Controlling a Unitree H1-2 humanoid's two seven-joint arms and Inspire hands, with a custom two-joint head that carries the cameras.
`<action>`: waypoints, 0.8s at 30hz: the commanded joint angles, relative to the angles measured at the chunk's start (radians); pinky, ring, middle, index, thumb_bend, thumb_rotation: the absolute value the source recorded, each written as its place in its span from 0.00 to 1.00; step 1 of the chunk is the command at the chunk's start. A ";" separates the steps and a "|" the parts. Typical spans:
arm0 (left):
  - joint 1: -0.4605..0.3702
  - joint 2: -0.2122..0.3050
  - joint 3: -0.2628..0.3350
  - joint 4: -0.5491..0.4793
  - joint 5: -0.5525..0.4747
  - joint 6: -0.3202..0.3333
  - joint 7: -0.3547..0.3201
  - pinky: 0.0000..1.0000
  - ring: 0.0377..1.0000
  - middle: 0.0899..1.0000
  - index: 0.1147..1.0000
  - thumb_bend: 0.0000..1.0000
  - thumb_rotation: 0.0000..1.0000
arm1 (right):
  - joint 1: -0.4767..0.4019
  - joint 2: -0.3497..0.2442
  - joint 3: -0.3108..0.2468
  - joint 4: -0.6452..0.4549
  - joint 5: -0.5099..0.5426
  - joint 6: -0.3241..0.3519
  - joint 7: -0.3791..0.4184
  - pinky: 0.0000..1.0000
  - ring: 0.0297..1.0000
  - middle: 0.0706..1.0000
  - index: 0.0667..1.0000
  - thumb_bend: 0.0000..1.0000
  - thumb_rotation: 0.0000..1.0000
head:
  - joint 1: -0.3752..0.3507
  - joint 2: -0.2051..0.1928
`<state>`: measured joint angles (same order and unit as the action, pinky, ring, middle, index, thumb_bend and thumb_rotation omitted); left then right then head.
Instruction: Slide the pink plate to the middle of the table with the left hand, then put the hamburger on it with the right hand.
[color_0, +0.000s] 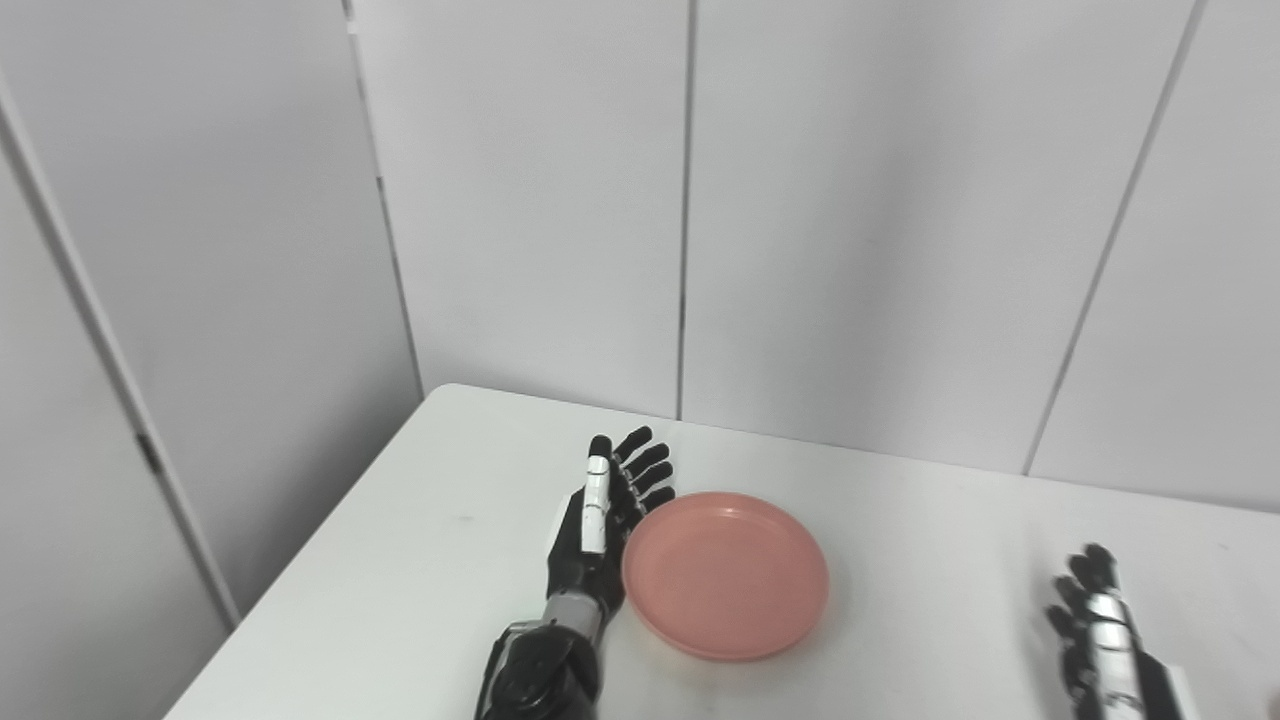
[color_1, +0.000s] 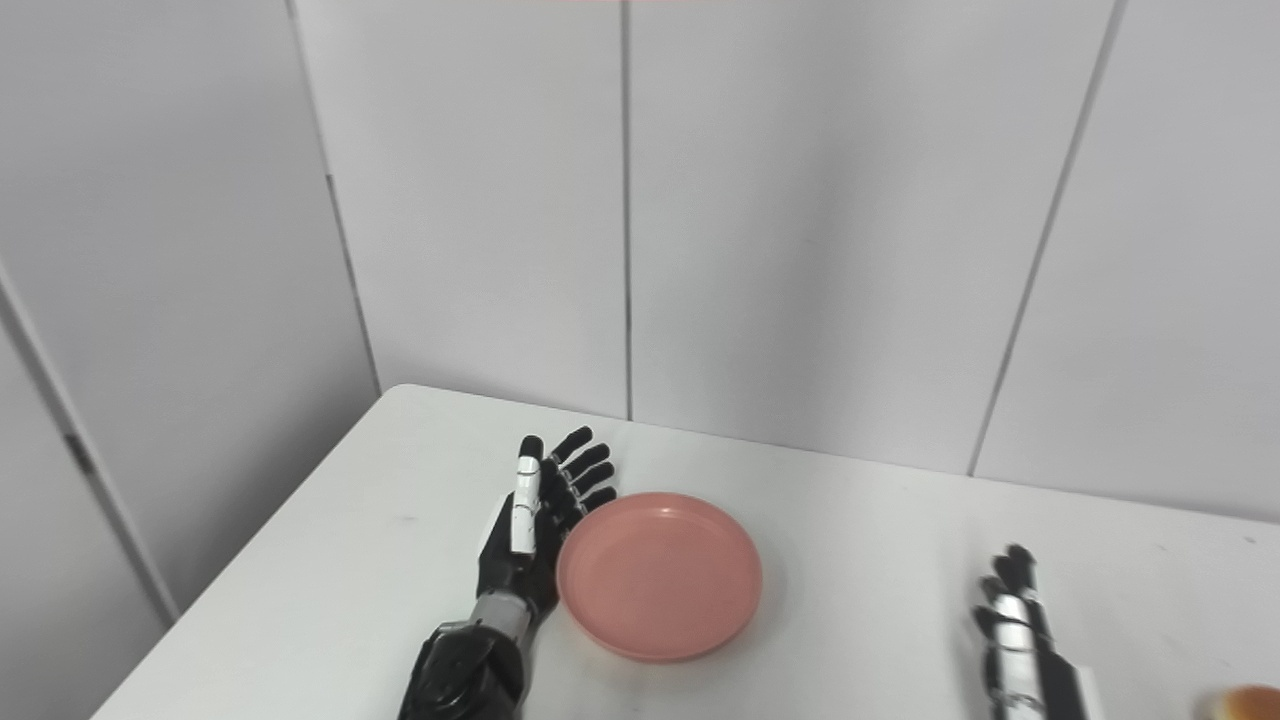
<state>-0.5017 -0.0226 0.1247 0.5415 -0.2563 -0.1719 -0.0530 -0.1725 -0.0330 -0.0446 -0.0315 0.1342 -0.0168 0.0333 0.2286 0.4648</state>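
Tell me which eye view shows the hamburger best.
The right eye view, though barely: only a sliver of the hamburger shows, cut off by the bottom right corner, just right of the right hand. The left eye view shows at most a faint trace at its bottom right edge, too small to identify.

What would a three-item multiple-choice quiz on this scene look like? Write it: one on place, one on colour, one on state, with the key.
1. Where is the left hand?
A. against the plate's left rim
B. flat inside the plate
C. at the table's right edge

2. What colour is the plate?
A. blue
B. pink
C. green

3. What is in the plate?
A. a hamburger
B. a cup
C. nothing

Key: 1 A, the open hand stands edge-on beside the left rim, on the table. 2 B, it is pink all over. 3 C, its inside is bare, while the right hand waits open at the right and a bun-like edge, perhaps the hamburger, peeks in at the bottom right corner.
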 joint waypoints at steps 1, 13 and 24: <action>0.033 -0.016 -0.011 0.007 0.009 0.017 -0.008 0.81 0.83 0.81 0.79 0.75 0.99 | -0.021 0.008 0.002 -0.016 0.004 -0.026 0.005 1.00 1.00 1.00 1.00 0.51 0.88 | -0.029 0.009; 0.116 -0.092 -0.078 -0.094 0.069 0.038 0.012 0.84 0.84 0.82 0.81 0.73 1.00 | -0.036 0.032 0.030 0.039 -0.030 -0.076 0.009 1.00 0.99 1.00 1.00 0.65 0.86 | -0.204 0.035; 0.185 -0.126 -0.135 -0.199 0.123 0.102 0.024 0.91 0.90 0.89 0.88 0.71 1.00 | -0.060 0.064 0.039 0.058 -0.057 -0.086 -0.017 1.00 0.99 1.00 1.00 0.63 0.87 | -0.297 0.051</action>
<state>-0.3490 -0.1395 0.0024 0.3314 -0.1419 -0.0960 -0.0195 -0.1931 0.0173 -0.0058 0.0443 0.0772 -0.0486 0.0205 -0.0690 0.5139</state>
